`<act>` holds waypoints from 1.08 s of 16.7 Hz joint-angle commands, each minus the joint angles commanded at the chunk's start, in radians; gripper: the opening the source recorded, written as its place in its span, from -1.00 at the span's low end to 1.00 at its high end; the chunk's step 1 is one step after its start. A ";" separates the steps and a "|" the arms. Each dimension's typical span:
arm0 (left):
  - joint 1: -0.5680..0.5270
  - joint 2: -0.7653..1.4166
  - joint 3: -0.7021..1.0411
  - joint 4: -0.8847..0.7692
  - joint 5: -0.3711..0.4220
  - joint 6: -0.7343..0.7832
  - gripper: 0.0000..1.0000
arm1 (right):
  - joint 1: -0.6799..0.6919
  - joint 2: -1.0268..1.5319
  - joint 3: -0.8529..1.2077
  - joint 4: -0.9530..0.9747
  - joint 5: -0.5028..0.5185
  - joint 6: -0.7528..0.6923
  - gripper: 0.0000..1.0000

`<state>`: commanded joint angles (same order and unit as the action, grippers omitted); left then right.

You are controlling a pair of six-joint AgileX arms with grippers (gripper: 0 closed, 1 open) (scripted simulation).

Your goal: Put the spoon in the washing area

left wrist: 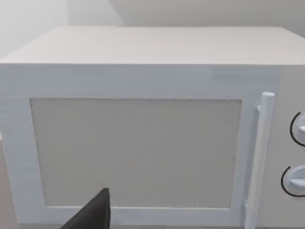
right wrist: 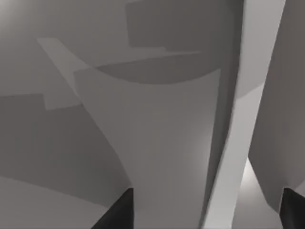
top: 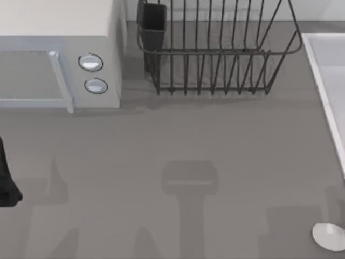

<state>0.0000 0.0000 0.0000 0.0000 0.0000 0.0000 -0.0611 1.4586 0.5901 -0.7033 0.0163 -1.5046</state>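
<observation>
Small glossy silvery-white spoon (top: pixel 329 236) lies on grey table (top: pixel 178 145), near pale rectangular sink basin (top: pixel 326 81). Right gripper (right wrist: pixel 205 210) fingers apart; left gripper state unclear.

Two dark fingertips (right wrist: pixel 116 212) sit at the frame's lower edge, well apart. A pale rim (right wrist: pixel 243 119) runs up the right side. Grey table (right wrist: pixel 71 143) fills the left.

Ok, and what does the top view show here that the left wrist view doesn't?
Top view's own: the spoon lying on the table at lower right, the washing area rim along the right edge, and the dark dish rack at the back. Left wrist view's own: the white microwave seen face-on across its door window, with a dark part of the left tool in front of it. Shared: the microwave, its door handle and its two round knobs.
</observation>
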 joint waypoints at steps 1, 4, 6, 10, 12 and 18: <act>0.000 0.000 0.000 0.000 0.000 0.000 1.00 | 0.000 0.000 0.003 -0.003 0.000 -0.001 -1.00; 0.000 0.000 0.000 0.000 0.000 0.000 1.00 | 0.003 -0.024 0.057 -0.074 0.001 -0.014 -1.00; 0.000 0.000 0.000 0.000 0.000 0.000 1.00 | 0.003 -0.057 0.116 -0.174 0.001 -0.019 -1.00; 0.000 0.000 0.000 0.000 0.000 0.000 1.00 | -0.003 -0.132 0.240 -0.397 0.001 -0.017 -1.00; 0.000 0.000 0.000 0.000 0.000 0.000 1.00 | -0.005 -0.164 0.283 -0.455 0.001 -0.012 -1.00; 0.000 0.000 0.000 0.000 0.000 0.000 1.00 | -0.003 -0.171 0.293 -0.469 0.001 -0.007 -1.00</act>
<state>0.0000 0.0000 0.0000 0.0000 0.0000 0.0000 -0.0638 1.2873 0.8831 -1.1724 0.0170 -1.5112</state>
